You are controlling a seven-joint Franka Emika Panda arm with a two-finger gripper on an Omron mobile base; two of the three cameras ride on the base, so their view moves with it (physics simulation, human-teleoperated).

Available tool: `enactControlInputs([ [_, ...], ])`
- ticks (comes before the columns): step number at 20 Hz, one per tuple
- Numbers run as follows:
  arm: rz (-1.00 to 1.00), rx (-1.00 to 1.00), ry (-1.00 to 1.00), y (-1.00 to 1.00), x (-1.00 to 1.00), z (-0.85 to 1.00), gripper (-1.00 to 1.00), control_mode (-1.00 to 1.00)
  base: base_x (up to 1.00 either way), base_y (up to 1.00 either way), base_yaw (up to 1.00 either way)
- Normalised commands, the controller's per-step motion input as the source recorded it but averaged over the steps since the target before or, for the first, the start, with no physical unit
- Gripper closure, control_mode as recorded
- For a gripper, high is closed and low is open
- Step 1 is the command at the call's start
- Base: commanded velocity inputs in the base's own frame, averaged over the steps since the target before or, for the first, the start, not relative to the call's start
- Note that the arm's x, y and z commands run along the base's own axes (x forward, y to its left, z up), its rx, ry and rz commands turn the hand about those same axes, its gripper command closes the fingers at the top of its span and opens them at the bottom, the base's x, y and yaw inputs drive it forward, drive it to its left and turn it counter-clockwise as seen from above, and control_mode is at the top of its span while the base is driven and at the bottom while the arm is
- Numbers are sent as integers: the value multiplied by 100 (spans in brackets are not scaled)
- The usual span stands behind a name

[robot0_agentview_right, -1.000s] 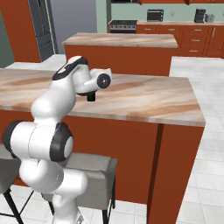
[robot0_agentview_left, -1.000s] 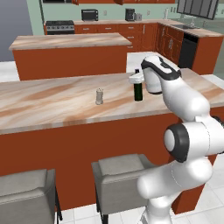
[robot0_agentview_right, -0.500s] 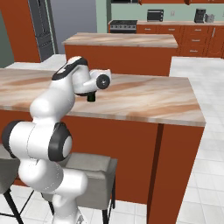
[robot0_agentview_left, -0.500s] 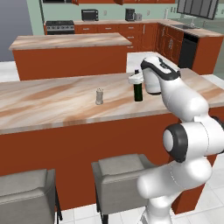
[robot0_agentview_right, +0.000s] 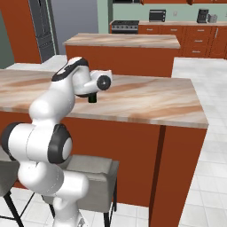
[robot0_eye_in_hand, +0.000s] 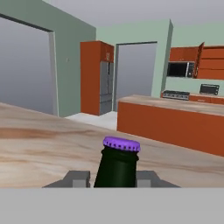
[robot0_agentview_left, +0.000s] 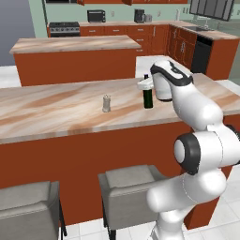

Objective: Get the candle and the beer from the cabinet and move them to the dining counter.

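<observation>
Dark beer (robot0_agentview_left: 148, 98) stands on the dining counter (robot0_agentview_left: 56, 110), neck clasped by the gripper (robot0_eye_in_hand: 114, 178); label unreadable.

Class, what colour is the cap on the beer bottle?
Purple; the cap shows best in the hand view.

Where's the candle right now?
The candle stands upright on the dining counter in the left base view, left of the beer, apart from it.

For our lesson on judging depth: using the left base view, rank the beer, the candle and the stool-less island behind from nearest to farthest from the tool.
1. The beer: upright on the dining counter, gripped by the tool.
2. The candle: on the same counter, to the picture's left of the bottle, standing apart.
3. The island: across the aisle, behind the counter.
</observation>
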Motion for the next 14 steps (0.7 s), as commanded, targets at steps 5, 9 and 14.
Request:
enactControlInputs([
  [5, 0, 3, -9, -1, 1, -18, 100, -100, 0, 0, 0],
  [9, 0, 4, -19, -9, 1, -3, 100, -100, 0, 0, 0],
  [14, 0, 3, -17, -6, 4, -16, 100, -100, 0, 0, 0],
])
